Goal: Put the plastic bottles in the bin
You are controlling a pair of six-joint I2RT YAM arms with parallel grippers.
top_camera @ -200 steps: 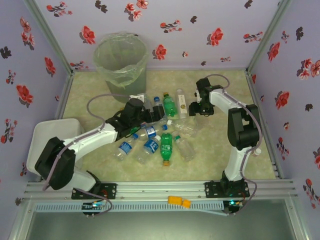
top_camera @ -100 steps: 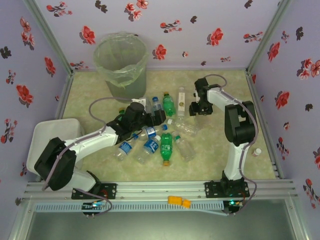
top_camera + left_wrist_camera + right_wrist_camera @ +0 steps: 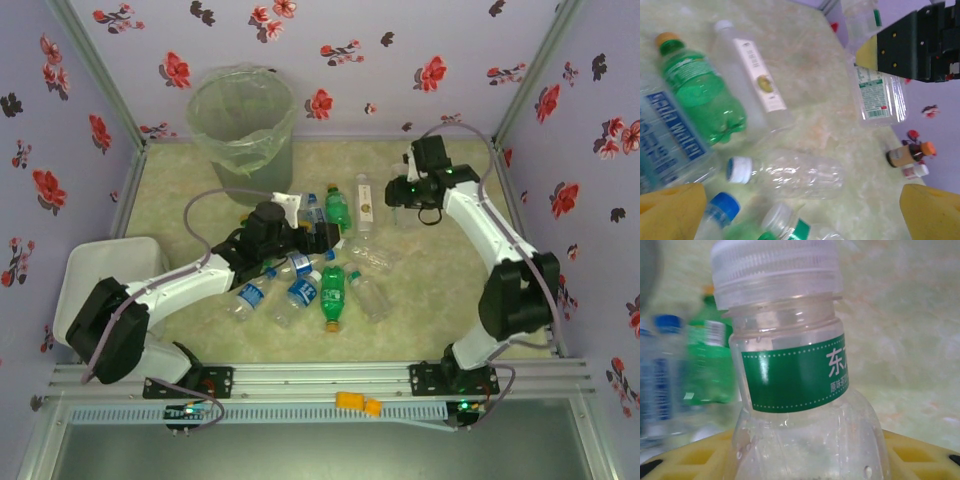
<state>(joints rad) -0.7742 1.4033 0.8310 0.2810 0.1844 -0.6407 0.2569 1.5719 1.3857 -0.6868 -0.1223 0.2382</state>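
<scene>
Several plastic bottles lie in a heap mid-table: a green one (image 3: 338, 208), a clear one with a white label (image 3: 364, 203), blue-labelled ones (image 3: 303, 292) and another green one (image 3: 332, 297). My left gripper (image 3: 300, 236) is open well above the heap. Between its yellow fingertips (image 3: 670, 210) lies a clear bottle with a white-blue cap (image 3: 790, 172). My right gripper (image 3: 403, 200) is shut on a clear bottle with a green neck band (image 3: 795, 372), held off the table; that same bottle (image 3: 875, 95) also appears in the left wrist view. The bin (image 3: 243, 125) stands at the far left.
A white tub (image 3: 95, 280) sits at the near left. A small brown bottle with an orange cap (image 3: 907, 154) stands by the right wall. An orange-yellow piece (image 3: 357, 402) rests on the front rail. Flowered walls close in three sides.
The right arm swung its elbow out to the right and its gripper rose toward the back with the green-banded bottle. The left gripper edged a little to the right over the heap.
</scene>
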